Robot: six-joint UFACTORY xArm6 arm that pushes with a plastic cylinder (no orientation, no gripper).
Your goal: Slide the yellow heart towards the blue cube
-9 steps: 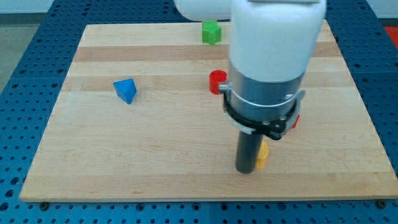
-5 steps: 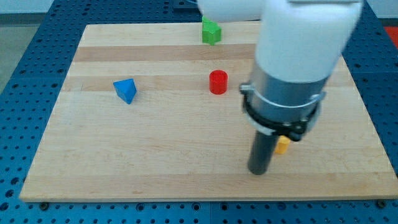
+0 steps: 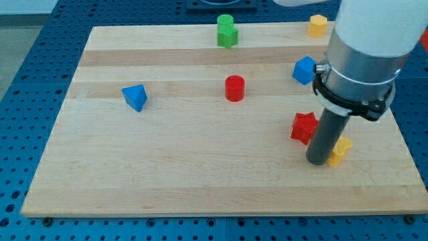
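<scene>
You've got eight blocks on the wooden board (image 3: 167, 167): two blue, two red, two yellow, two green. Your tip (image 3: 317, 161) is down near the board's lower right; it's a bare rod, no pincer, so nothing is clasped or let go. The yellow heart (image 3: 340, 151) sits touching my tip on its right side. The red star (image 3: 304, 127) is just up-left of the tip, close beside the rod. The blue cube (image 3: 304, 70) is well above the tip, partly cut off by the arm's body. The yellow block (image 3: 317, 25) is far above at the top edge. The red cylinder (image 3: 235, 88) lies up-left, the green blocks (image 3: 227, 31) farther up-left. The blue triangular block (image 3: 136, 98) is far left.
</scene>
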